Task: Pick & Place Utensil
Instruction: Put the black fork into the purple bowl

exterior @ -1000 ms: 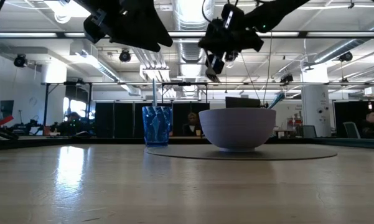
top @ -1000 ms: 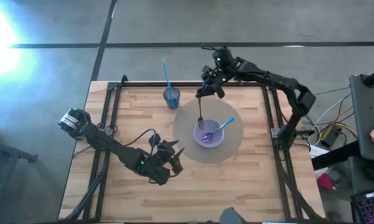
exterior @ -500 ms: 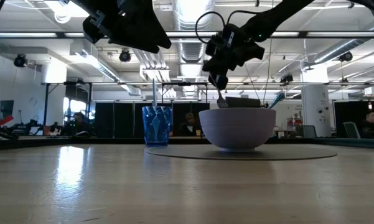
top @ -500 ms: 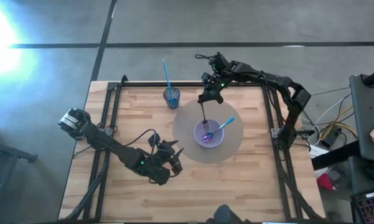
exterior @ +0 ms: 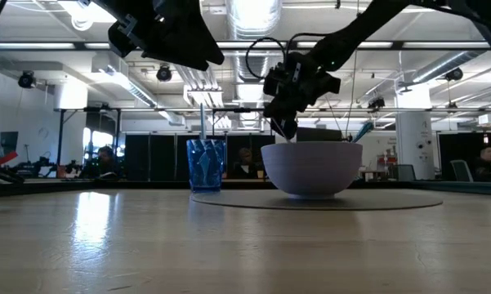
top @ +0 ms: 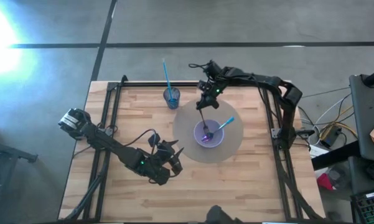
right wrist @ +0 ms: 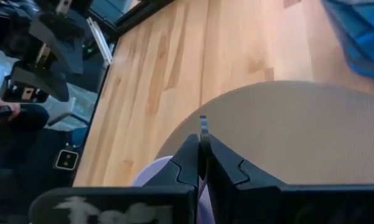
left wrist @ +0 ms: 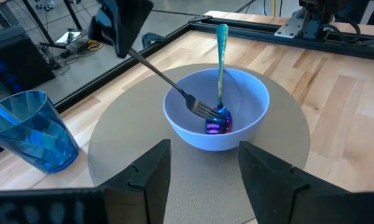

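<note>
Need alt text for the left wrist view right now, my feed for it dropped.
The right gripper, shut on a fork, holds it tilted with its tines inside a pale blue bowl, beside a spoon leaning in the bowl. The bowl sits on a round mat on the wooden table, a blue cup nearby.

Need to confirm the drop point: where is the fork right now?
The fork is pinched in the right gripper at the table's far middle, tilted, its tines down inside the bowl beside the spoon, on the round mat.
</note>
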